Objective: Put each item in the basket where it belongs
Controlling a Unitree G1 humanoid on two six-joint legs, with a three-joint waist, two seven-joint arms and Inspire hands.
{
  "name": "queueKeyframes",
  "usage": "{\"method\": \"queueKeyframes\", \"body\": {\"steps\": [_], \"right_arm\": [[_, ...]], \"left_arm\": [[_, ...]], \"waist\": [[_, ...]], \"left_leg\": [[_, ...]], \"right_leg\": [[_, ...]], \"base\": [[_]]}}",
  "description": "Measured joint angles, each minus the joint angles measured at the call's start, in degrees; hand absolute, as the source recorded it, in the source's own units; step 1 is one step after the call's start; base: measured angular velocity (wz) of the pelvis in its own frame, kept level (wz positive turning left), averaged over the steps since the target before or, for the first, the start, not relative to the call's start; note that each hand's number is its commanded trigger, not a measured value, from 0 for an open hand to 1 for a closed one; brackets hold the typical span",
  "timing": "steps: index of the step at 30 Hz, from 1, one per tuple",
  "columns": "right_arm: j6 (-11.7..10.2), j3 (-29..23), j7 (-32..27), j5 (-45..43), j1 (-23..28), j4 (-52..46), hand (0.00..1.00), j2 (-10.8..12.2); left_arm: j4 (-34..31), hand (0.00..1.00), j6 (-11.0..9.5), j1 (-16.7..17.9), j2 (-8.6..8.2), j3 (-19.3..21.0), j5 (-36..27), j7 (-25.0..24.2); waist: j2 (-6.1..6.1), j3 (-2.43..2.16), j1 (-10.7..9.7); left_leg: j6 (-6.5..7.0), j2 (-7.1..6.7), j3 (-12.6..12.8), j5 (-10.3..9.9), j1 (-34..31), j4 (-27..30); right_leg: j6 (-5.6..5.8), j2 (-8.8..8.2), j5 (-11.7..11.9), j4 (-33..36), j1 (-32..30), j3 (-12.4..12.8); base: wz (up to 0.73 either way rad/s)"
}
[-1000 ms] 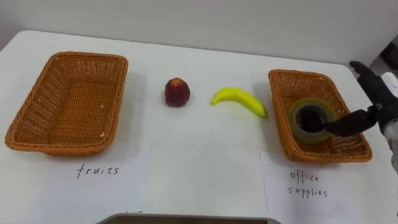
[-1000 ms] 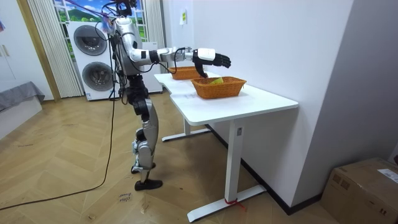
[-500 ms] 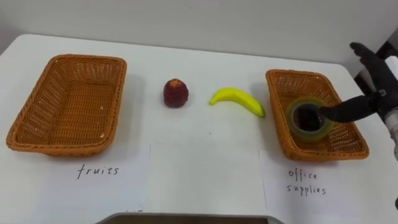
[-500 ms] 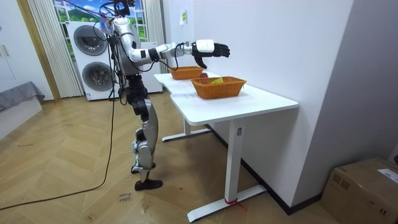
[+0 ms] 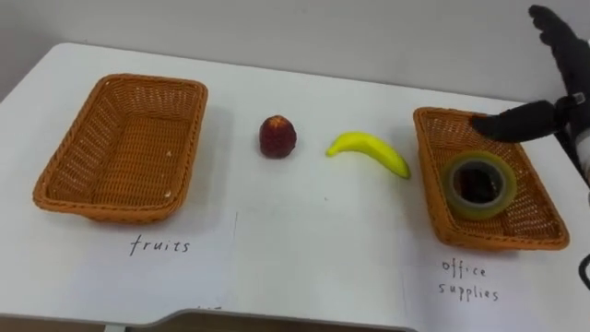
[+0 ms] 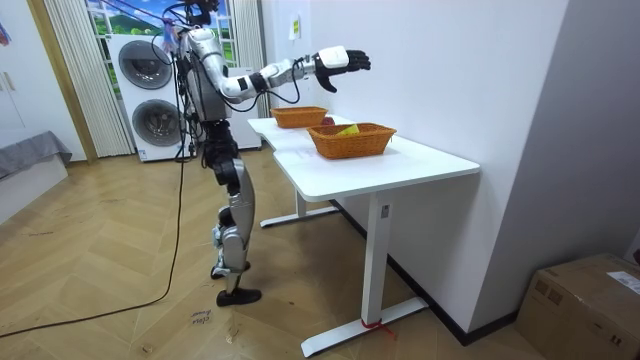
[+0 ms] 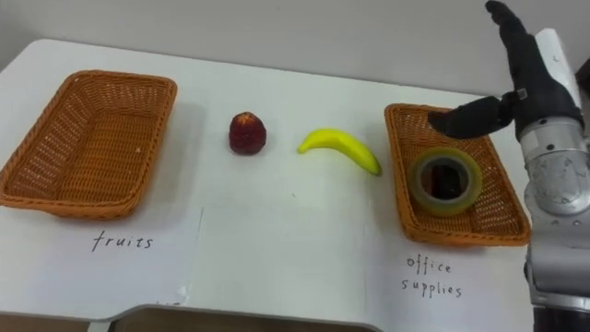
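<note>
A roll of clear tape (image 5: 479,183) (image 7: 445,183) lies inside the right wicker basket (image 5: 433,157) (image 7: 398,157), above a paper sheet marked office supplies. My right hand (image 5: 544,88) (image 7: 512,88) hovers open above that basket's far right side, fingers spread, holding nothing. A yellow banana (image 5: 371,151) (image 7: 341,148) and a dark red apple (image 5: 277,136) (image 7: 246,132) rest on the white table between the baskets. The left wicker basket (image 5: 64,175) (image 7: 28,166), marked fruits, has nothing in it. In the room view I stand at the table's long front side with the right hand (image 6: 340,62) raised.
The white table (image 5: 313,240) ends near the bottom edge of the eye views. A white wall runs along its far side. In the room view a washing machine (image 6: 150,95) stands behind me and a cardboard box (image 6: 585,300) sits on the wooden floor.
My right hand has lifted up and away from the tape roll, which stays in the basket. The whole eye view has shifted as the head moved.
</note>
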Motion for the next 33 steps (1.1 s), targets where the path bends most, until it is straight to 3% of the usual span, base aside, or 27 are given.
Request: {"method": "queueKeyframes", "body": {"steps": [8, 11, 15, 18, 25, 33], "right_arm": [[0.04, 3.02, 0.78, 0.10, -0.97, 0.00, 0.00, 0.00], [0.07, 5.28, 0.83, 0.08, -1.83, 0.76, 0.00, 0.00], [0.10, 8.96, 1.37, -0.23, -2.51, 1.95, 0.00, 0.00], [0.11, 9.51, 1.46, -0.19, -2.69, 3.48, 0.00, 0.01], [0.06, 14.18, 2.77, 0.29, -3.00, 9.75, 0.00, 0.01], [0.08, 15.59, 3.15, 2.45, -4.19, 12.40, 0.00, 0.00]], "left_arm": [[-0.62, 0.00, 0.12, -0.29, -0.01, -0.01, 0.36, -0.52], [-0.62, 0.00, 0.37, -0.32, 0.13, -0.07, 0.33, -0.47], [-0.62, 0.00, 1.29, -0.26, 0.26, -0.59, 0.35, -0.43], [-0.70, 0.00, 1.39, -0.56, 0.75, -0.92, 0.33, -0.39], [-0.94, 0.00, 1.63, -0.42, 0.95, -2.80, 0.32, -0.39], [-1.16, 0.00, 1.70, 0.14, 1.43, -2.82, 0.26, -0.39]], "waist": [[-0.66, -0.07, 1.58], [-1.40, 0.08, 1.89], [-2.43, -0.15, 2.15], [-3.07, 0.12, 3.38], [-3.11, 0.50, 5.03], [-3.44, 0.38, 4.95]], "left_leg": [[0.00, -0.02, -0.15, 0.00, 0.03, 0.04], [0.00, -0.07, -0.36, 0.00, 0.02, 0.14], [0.00, -0.17, -0.87, 0.00, -0.24, 0.37], [0.00, -0.25, -1.37, 0.00, -0.42, 0.50], [0.00, -0.27, -1.79, 0.00, -1.10, 0.46], [0.00, -0.24, -2.07, 0.00, -1.10, 0.46]], "right_leg": [[0.00, -0.05, 0.00, 0.08, 0.06, -0.22], [0.00, -0.10, 0.00, 0.09, 0.15, -0.45], [0.01, -0.14, 0.00, 0.01, 0.31, -0.97], [0.01, -0.25, 0.00, 0.01, 0.43, -1.64], [0.01, -0.35, 0.00, 0.03, 0.28, -2.60], [0.02, -0.36, -0.01, -0.02, 0.29, -3.36]], "base": [[0.01], [0.01], [0.07], [0.09], [0.05], [0.01]]}}
